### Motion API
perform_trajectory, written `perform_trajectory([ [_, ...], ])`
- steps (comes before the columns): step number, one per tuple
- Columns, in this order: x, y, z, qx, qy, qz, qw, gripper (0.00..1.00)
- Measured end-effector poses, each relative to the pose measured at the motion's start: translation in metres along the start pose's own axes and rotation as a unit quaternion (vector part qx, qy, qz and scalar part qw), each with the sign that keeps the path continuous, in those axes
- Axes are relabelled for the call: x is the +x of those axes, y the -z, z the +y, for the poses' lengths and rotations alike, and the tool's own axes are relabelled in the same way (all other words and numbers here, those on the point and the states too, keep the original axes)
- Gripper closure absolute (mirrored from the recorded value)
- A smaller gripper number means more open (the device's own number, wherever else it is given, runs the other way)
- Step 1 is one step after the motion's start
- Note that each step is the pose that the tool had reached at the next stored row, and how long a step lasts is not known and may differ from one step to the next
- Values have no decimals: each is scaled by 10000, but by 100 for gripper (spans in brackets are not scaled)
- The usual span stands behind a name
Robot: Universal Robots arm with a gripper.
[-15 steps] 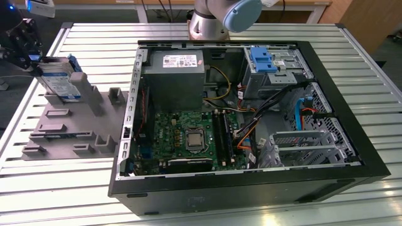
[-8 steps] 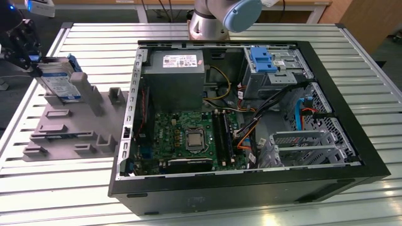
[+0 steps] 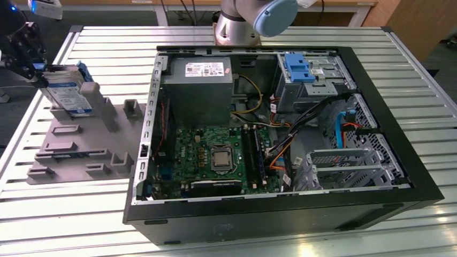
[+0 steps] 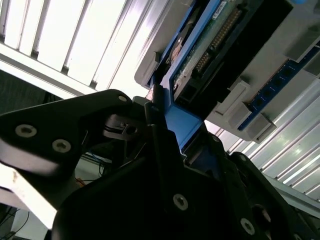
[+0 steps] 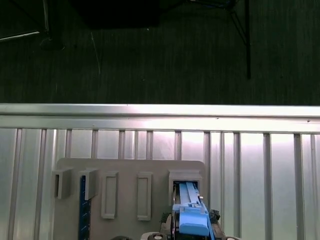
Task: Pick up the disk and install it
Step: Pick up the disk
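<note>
**Hand clamping on a blue edge**

The arm [image 3: 246, 21] is standing at the back, showing its grey base and pale blue joint cap. The black hand [image 3: 29, 59] is hanging at the exterior view's left, pointing downward. In the second wrist view its fingers [image 4: 112, 107] are pressing from both sides on the blue edge of the disk [image 4: 210, 45].

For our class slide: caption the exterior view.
Gripper holding the disk upright in the grey fixture, beside the open computer case.

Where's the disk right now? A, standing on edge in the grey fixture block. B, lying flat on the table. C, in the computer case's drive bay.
A: the disk stands on edge in the grey fixture block, outside the computer case, at the exterior view's left.
</note>
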State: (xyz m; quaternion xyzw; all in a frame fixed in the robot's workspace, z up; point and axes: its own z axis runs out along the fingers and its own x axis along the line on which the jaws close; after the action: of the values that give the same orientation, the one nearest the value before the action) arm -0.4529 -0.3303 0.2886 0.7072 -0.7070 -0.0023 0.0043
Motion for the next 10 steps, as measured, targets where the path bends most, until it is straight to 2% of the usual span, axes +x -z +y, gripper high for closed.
perform_trajectory([
  [10, -1, 9, 1, -5, -1, 3, 10000, 62],
])
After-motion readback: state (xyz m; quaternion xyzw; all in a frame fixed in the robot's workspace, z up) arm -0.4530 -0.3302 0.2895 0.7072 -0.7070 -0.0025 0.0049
